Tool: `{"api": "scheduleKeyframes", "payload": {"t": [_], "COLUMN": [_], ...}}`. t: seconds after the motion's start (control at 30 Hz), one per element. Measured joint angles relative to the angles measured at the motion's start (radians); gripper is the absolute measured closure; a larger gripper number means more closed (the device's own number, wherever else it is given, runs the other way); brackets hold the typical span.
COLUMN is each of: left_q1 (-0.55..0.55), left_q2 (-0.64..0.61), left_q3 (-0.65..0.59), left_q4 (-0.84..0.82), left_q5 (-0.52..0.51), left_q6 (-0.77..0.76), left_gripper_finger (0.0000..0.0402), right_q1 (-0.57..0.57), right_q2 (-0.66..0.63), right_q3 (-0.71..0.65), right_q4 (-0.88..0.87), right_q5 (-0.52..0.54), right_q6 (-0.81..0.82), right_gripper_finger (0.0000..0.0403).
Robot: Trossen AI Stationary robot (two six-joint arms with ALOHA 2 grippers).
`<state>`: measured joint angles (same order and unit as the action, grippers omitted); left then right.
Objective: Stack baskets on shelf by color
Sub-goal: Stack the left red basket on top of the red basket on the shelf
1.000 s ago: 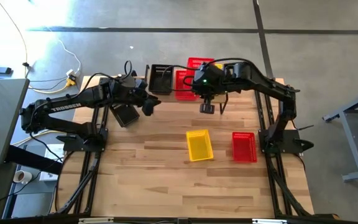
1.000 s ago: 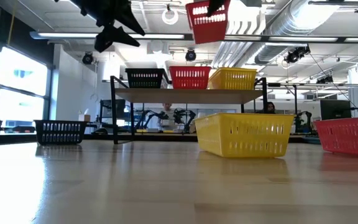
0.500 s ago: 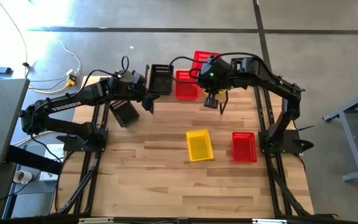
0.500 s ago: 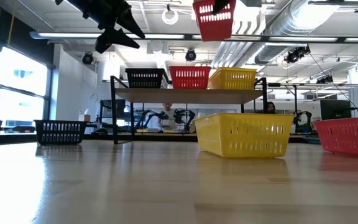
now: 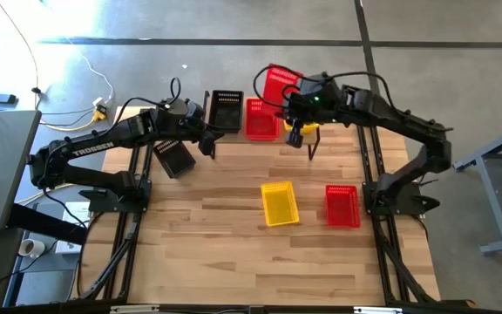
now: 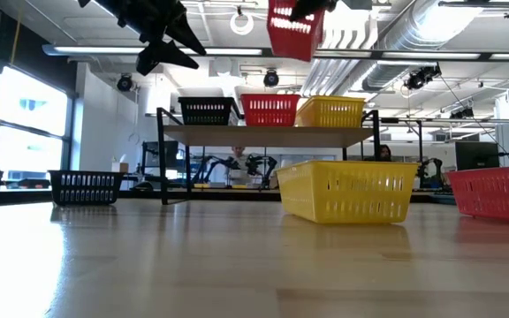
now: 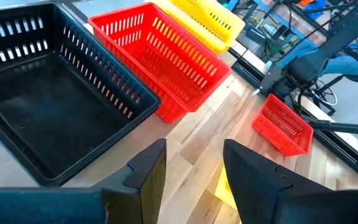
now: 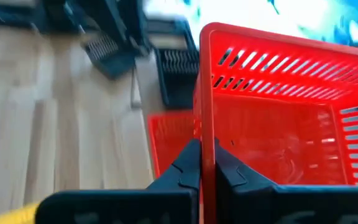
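Overhead camera looks straight down, low one level across — both share the shelf [image 6: 268, 134].

I count seven small plastic mesh baskets: three red [image 5: 342, 206], two black [image 5: 225, 110], two yellow [image 5: 279, 202]. There is one low shelf with a light wooden top [image 6: 263, 135], and I have two dark arms [image 5: 85, 150].

Both arms [image 5: 103, 148] were dark, jointed tubes — the left bore white lettering. Black cables looped over the right arm [image 5: 390, 122].
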<state>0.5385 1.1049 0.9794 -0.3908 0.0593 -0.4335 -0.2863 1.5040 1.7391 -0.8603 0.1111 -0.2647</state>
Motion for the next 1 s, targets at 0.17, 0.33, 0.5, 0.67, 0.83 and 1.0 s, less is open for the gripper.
{"api": "scheduleKeyframes", "payload": {"t": [0.17,0.33,0.5,0.67,0.83,1.0], "left_q1": [0.0,0.0,0.0,0.0,0.0,0.0], "left_q2": [0.0,0.0,0.0,0.0,0.0,0.0], "left_q3": [0.0,0.0,0.0,0.0,0.0,0.0], "left_q4": [0.0,0.0,0.0,0.0,-0.001,-0.003], "left_q5": [0.0,-0.003,-0.007,-0.023,-0.024,-0.039], "left_q6": [0.0,0.0,0.0,0.0,0.0,0.0], "left_gripper_finger": [0.0252,0.0252,0.0252,0.0252,0.0252,0.0252], "right_q1": [-0.011,-0.01,-0.003,-0.001,-0.007,-0.031], "right_q2": [-0.036,-0.006,0.043,0.088,0.112,0.145], "right_q3": [-0.112,-0.146,-0.152,-0.152,-0.152,-0.152], "right_q4": [0.166,0.183,0.2,0.201,0.202,0.191], "right_q5": [-0.045,-0.058,-0.085,-0.096,-0.128,-0.159], "right_q6": [-0.032,-0.05,-0.056,-0.058,-0.061,-0.092], "right_gripper_finger": [0.0403,0.0403,0.0403,0.0403,0.0403,0.0403]}}
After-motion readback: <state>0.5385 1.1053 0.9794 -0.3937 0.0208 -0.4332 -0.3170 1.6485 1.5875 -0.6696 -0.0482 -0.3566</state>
